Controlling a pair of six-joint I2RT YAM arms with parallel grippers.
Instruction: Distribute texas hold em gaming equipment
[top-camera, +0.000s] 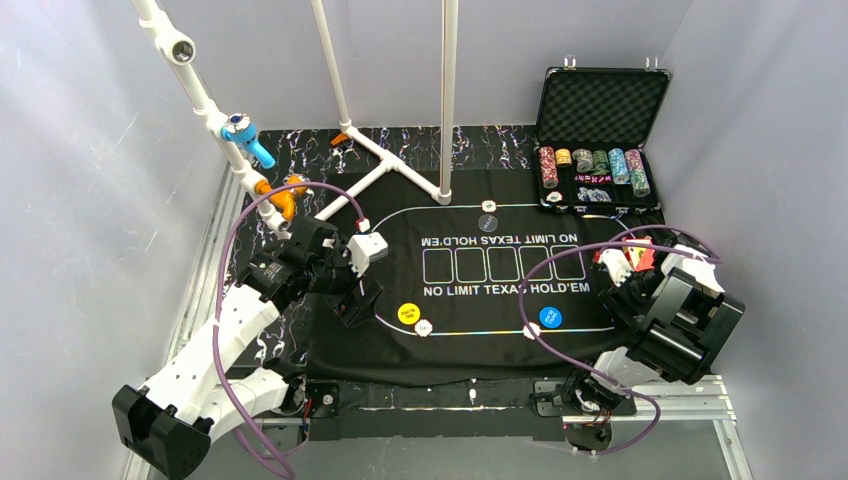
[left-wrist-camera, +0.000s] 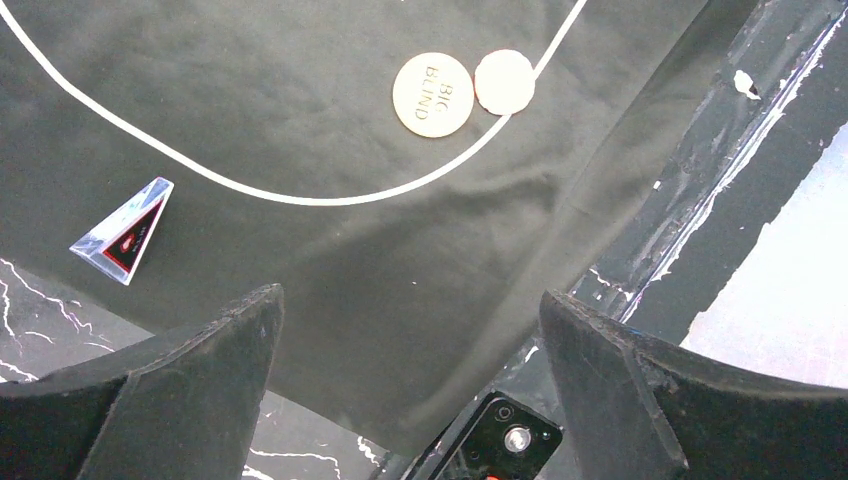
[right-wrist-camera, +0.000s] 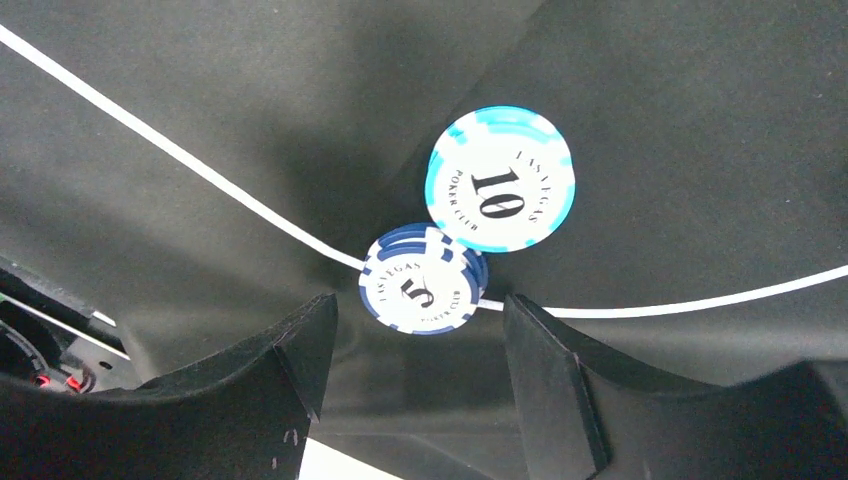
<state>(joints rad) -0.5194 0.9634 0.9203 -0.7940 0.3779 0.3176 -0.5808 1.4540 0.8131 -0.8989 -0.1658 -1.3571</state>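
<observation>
A: Black felt mat (left-wrist-camera: 300, 110) is filling the left wrist view. Left gripper (left-wrist-camera: 410, 300) is hanging over it, fingers (left-wrist-camera: 200, 380) spreading fully wide, gripping nothing, touching nothing.
B: Task items there?
A: "BIG BLIND" disc (left-wrist-camera: 433, 94) is lying on the mat well ahead of the tips. Small pale chip (left-wrist-camera: 504, 82) is touching its edge, sitting on the white line.
B: Right side?
A: Right gripper (right-wrist-camera: 418, 300) is hanging over the mat, its fingers (right-wrist-camera: 300, 370) standing partly apart. Stack of blue-and-white "5" chips (right-wrist-camera: 420, 290) is lying between the tips on the white line. A thin gap is showing on each side, so no pinch.
B: Anything else?
A: Light-blue "10" chip (right-wrist-camera: 500, 180) is lying just beyond, touching or overlapping the stack, cannot tell which. Overhead, blue disc (top-camera: 550, 317) is lying on the mat's near side, and the open case (top-camera: 600, 100) is sitting at the far right corner.
</observation>
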